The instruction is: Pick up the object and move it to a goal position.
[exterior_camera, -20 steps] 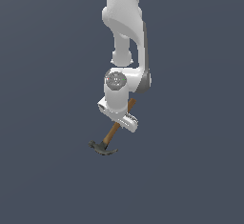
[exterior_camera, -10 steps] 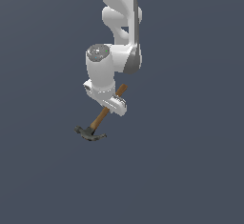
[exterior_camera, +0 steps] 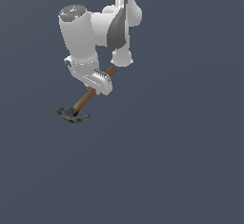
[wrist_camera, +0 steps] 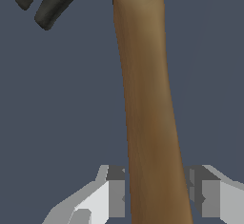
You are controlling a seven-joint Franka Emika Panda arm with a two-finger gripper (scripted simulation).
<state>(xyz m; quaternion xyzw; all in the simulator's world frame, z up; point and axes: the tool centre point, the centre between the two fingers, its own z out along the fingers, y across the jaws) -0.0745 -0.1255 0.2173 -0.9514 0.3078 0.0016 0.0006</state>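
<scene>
Plain slate-grey background fills the scene on every side. Against it, the gripper [exterior_camera: 97, 86] is clamped on the brown handle of the hammer [exterior_camera: 82, 103], one finger [wrist_camera: 110, 192] pressed to each side, the dark head hanging tilted down toward the exterior view's left.

The small claw hammer [exterior_camera: 85, 99] has a slim brown wooden handle and a dark grey metal head. It hangs tilted in the upper left of the exterior view, head lowest, handle slanting up to the right.
</scene>
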